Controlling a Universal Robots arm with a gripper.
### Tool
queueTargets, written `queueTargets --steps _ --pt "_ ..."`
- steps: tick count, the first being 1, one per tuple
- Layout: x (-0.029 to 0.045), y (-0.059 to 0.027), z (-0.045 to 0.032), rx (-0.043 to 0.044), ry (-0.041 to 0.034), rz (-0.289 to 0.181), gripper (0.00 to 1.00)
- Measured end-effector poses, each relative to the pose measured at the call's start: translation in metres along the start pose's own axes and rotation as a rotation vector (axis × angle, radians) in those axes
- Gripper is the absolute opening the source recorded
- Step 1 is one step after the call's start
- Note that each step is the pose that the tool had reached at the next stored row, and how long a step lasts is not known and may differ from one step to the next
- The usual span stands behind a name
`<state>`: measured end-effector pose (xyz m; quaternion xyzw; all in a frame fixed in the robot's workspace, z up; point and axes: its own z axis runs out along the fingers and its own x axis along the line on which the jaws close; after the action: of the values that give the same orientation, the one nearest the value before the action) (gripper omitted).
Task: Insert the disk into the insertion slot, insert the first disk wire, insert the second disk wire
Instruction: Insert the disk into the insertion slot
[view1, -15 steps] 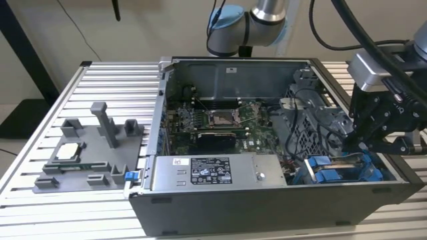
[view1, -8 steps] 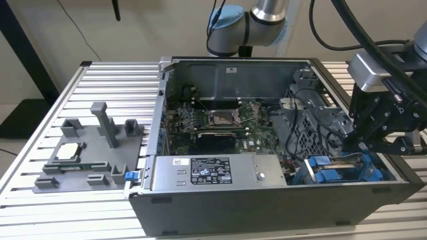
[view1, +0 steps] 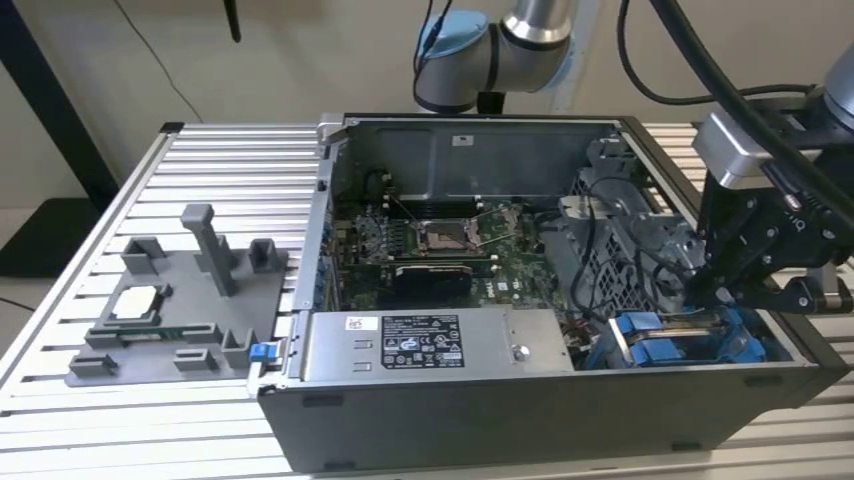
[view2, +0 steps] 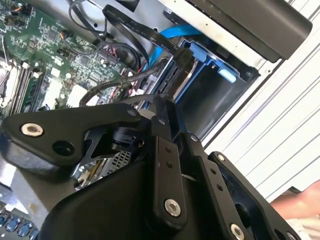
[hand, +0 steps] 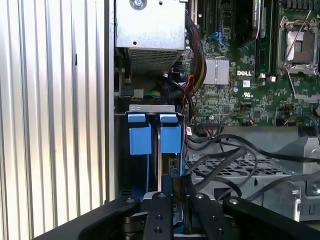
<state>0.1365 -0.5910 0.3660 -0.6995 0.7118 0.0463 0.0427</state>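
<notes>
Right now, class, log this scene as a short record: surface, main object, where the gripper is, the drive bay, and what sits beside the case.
Surface: slatted metal table
Main object: open computer case, motherboard exposed
Gripper: gripper at the insertion slot, in the case's corner on the exterior view's right
Slot: blue tabs showing, black cables beside it
Beside case: grey fixture tray, on the exterior view's left

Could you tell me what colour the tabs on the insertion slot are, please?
Bright blue; the tabs show best in the first wrist view.
</notes>
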Motion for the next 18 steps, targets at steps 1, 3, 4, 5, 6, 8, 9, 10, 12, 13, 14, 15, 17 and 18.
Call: queueTargets --steps 1,3,4,5,6,8,9,10,12,13,14,15,17,18 --pt "0.0001 -0.0001 0.0013 0.0005 0.0029 0.000 0.00" --pt "-0.0001 -0.0005 0.0038 0.0024 0.0081 0.000 0.00" --pt "-0.0003 -0.0008 0.0051 0.0038 0.0101 0.000 0.00" --pt "-0.0003 -0.0013 0.0065 0.0051 0.0114 -0.001 0.00" --pt "-0.0002 -0.0018 0.0077 0.0067 0.0123 -0.001 0.00" --pt "-0.0002 -0.0037 0.0101 0.0105 0.0130 -0.001 0.00" --pt "-0.0003 -0.0055 0.0112 0.0122 0.0130 -0.001 0.00" --pt "-0.0003 -0.0077 0.0123 0.0136 0.0129 -0.002 0.00" --pt "-0.0003 -0.0123 0.0145 0.0161 0.0129 -0.002 0.00" --pt "-0.0004 -0.0146 0.0156 0.0174 0.0129 -0.002 0.00" --pt "-0.0011 -0.0167 0.0167 0.0184 0.0129 -0.002 0.00" --pt "-0.0025 -0.0184 0.0177 0.0194 0.0130 -0.002 0.00" --pt "-0.0071 -0.0197 0.0198 0.0214 0.0127 -0.003 0.00" --pt "-0.0092 -0.0197 0.0207 0.0219 0.0128 -0.003 0.00"
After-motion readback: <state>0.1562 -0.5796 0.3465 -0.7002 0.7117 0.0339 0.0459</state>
